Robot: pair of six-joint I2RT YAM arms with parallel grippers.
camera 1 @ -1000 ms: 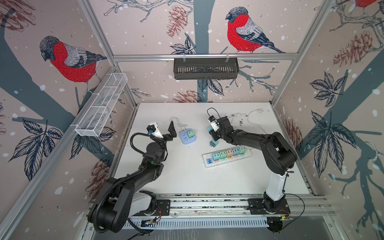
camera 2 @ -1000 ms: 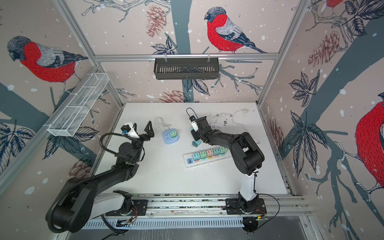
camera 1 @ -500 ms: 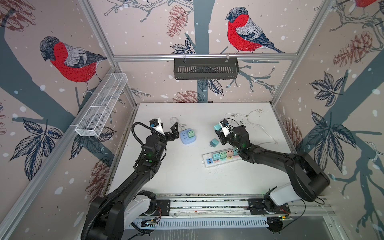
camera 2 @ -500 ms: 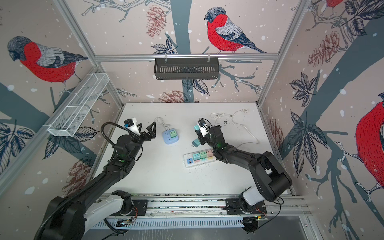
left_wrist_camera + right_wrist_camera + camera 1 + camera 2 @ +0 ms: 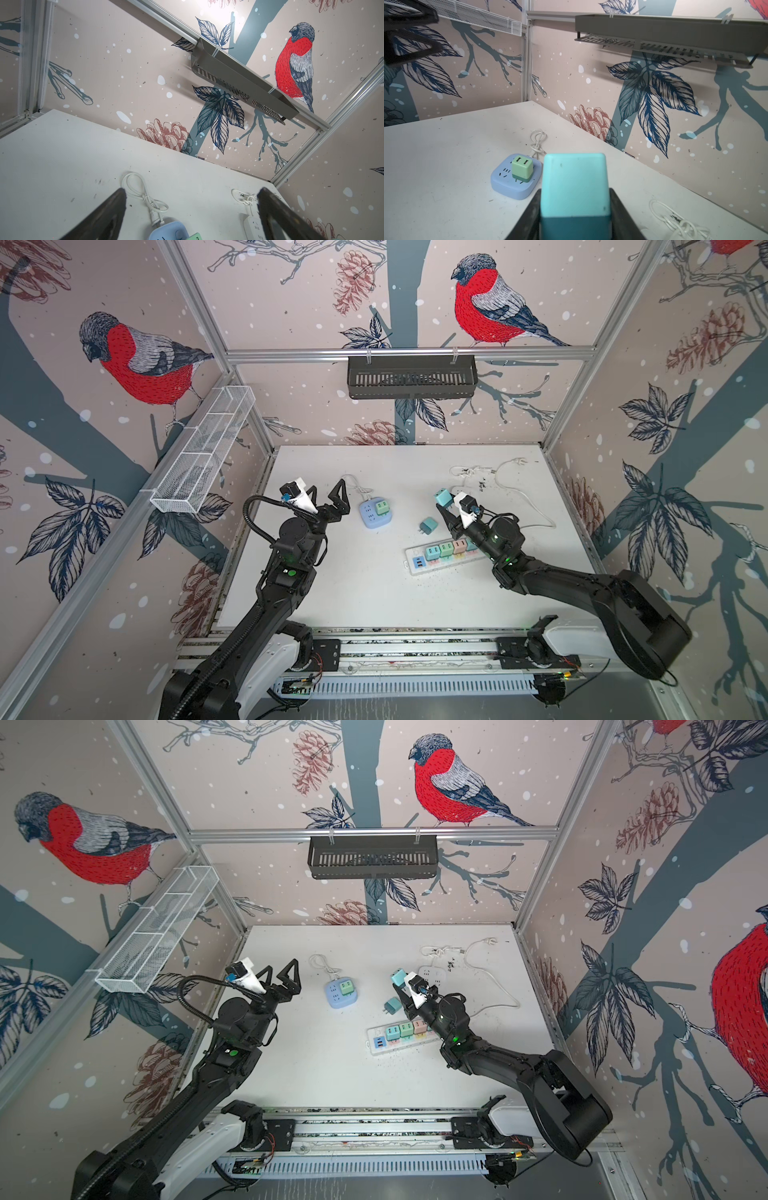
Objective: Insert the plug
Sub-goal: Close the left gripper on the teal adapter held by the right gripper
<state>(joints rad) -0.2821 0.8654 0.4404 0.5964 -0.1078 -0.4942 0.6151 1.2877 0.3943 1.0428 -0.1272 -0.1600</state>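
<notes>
My right gripper [image 5: 446, 508] [image 5: 402, 988] is shut on a light teal plug [image 5: 443, 497] [image 5: 398, 977], held in the air over the table behind the white power strip [image 5: 440, 566] [image 5: 399, 1048]. In the right wrist view the plug [image 5: 574, 182] fills the gap between the right gripper's [image 5: 575, 207] jaws. My left gripper [image 5: 328, 489] [image 5: 282, 967] [image 5: 192, 191] hangs open and empty, just left of a blue square socket [image 5: 370, 518] [image 5: 334, 1000] [image 5: 166, 230] [image 5: 508, 185] that carries a green plug [image 5: 381, 506] [image 5: 522, 167].
Several pastel plugs sit in the power strip. A dark teal plug [image 5: 428, 526] [image 5: 391, 1006] lies loose between strip and blue socket. A white socket [image 5: 432, 974] [image 5: 254, 226] and coiled white cables [image 5: 511, 485] lie at the back right.
The right gripper has shifted a little to the right with the teal plug still in it. The left gripper has drawn slightly left, still open. Both arms have changed posture.
</notes>
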